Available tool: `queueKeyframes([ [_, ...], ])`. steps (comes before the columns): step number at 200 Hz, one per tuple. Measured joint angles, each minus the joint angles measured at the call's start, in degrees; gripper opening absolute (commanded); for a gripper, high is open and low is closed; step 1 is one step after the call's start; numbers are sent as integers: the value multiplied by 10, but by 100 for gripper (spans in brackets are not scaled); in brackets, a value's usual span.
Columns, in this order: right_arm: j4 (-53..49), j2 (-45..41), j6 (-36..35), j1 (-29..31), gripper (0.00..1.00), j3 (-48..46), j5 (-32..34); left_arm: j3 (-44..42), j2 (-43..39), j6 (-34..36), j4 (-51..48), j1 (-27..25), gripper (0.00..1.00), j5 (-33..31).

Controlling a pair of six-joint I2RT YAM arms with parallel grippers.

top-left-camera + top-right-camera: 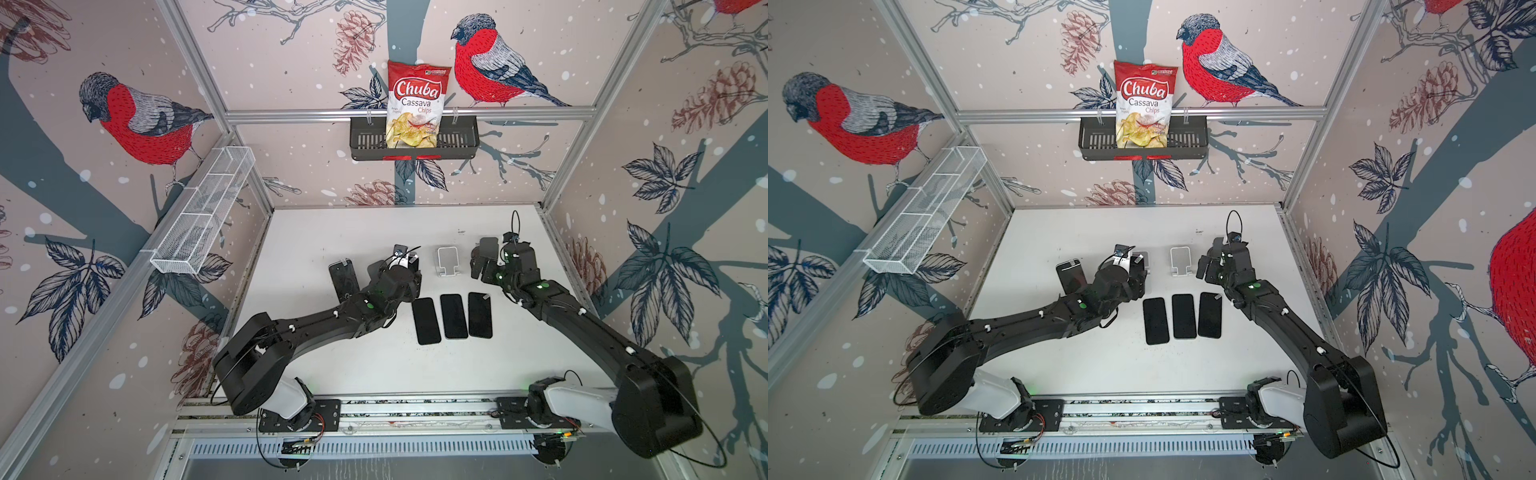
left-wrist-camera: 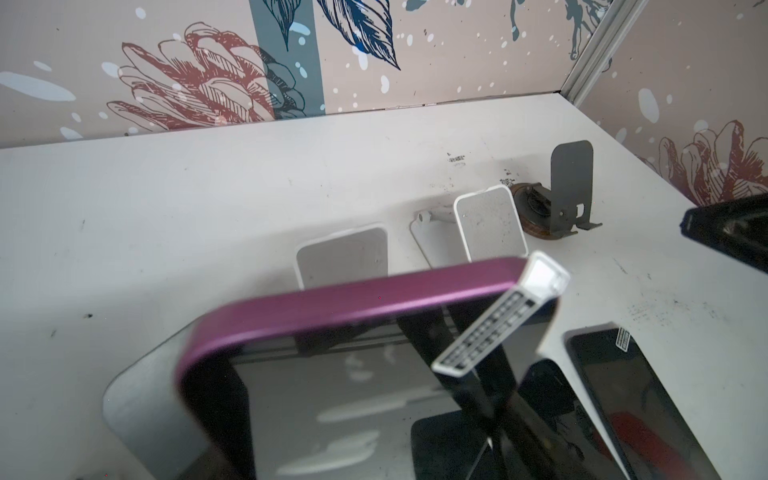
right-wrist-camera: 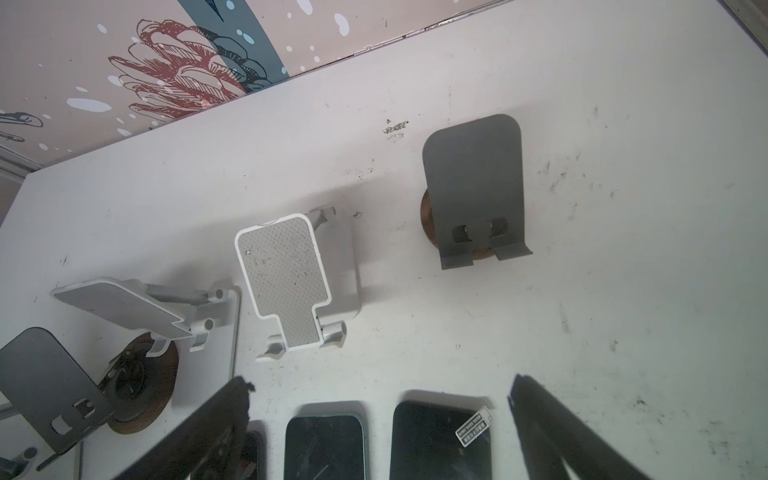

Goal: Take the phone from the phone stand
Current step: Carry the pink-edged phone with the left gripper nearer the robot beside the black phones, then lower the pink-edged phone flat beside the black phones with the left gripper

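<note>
My left gripper [image 1: 409, 270] is shut on a phone [image 2: 353, 299] with a purple rim, a dark screen and a white pull tab at one corner. It holds the phone tilted in the air, just in front of an empty white phone stand [image 2: 345, 257]. The same stand shows bare in the right wrist view [image 3: 120, 307]. The phone's lower end is hidden. My right gripper [image 3: 374, 415] stands open above the table to the right, with nothing between its fingers [image 3: 199, 436]. Another dark phone [image 1: 344, 280] leans on a stand at the far left.
Further stands stand in the row: an empty dark one [image 3: 41, 374], an empty white one [image 1: 446, 259] and an empty dark one [image 3: 478, 191]. Three dark phones [image 1: 454, 316] lie flat side by side between the arms. A chips bag [image 1: 417, 104] sits in the back-wall basket.
</note>
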Motion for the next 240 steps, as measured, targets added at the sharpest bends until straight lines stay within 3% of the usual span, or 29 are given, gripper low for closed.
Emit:
queueKeyframes([
  [77, -6, -26, 13, 7, 99, 4, -12, -30, -48, -99, -86, -56, 62, -12],
  [125, -21, -26, 12, 21, 99, 15, -17, -36, -47, -161, -147, -61, 61, -1],
  [240, -28, -8, 9, 53, 99, 52, -16, -33, 8, -222, -207, -65, 61, 83],
])
